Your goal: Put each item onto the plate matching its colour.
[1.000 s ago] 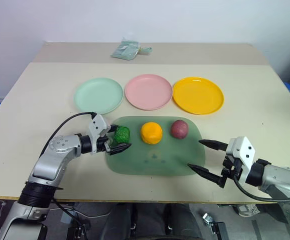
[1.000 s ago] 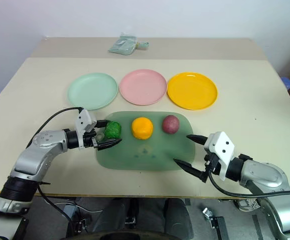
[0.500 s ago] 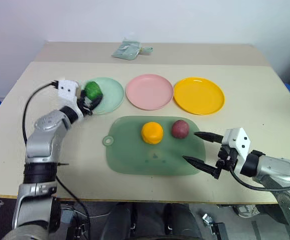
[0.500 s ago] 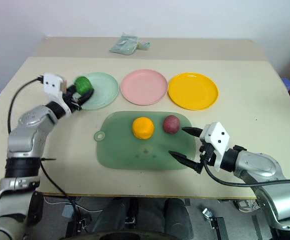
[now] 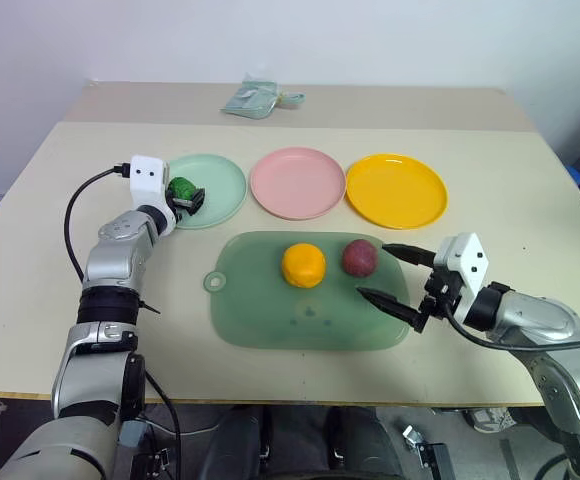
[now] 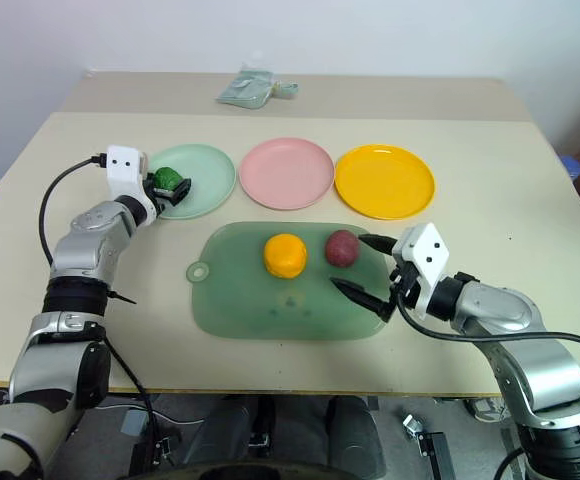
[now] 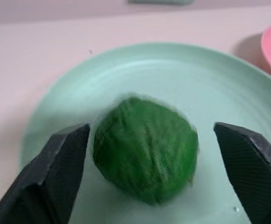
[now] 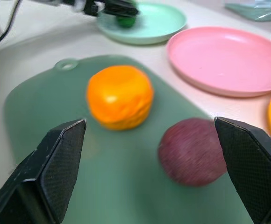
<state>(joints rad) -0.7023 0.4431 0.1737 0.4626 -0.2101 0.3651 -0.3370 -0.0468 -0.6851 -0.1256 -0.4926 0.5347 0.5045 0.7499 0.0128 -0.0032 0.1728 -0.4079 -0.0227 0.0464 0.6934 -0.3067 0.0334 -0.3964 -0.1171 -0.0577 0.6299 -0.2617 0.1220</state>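
Green lump [image 7: 145, 148] rests on the mint green plate [image 7: 229, 88] between the wide-spread left hand [image 5: 184, 194], touching neither finger; right hand [image 5: 396, 276] gapes empty.

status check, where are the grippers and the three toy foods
Both grippers open: left gripper, right gripper. Bumpy green lump on mint plate. Orange ball, red-purple ball on mat.

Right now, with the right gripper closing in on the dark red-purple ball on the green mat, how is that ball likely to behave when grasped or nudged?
The dark red-purple ball looks round, so a one-sided nudge would probably roll it across the flat green mat. Its matte skin suggests decent grip. The right gripper stands open with fingers either side, so a centred squeeze should likely hold.
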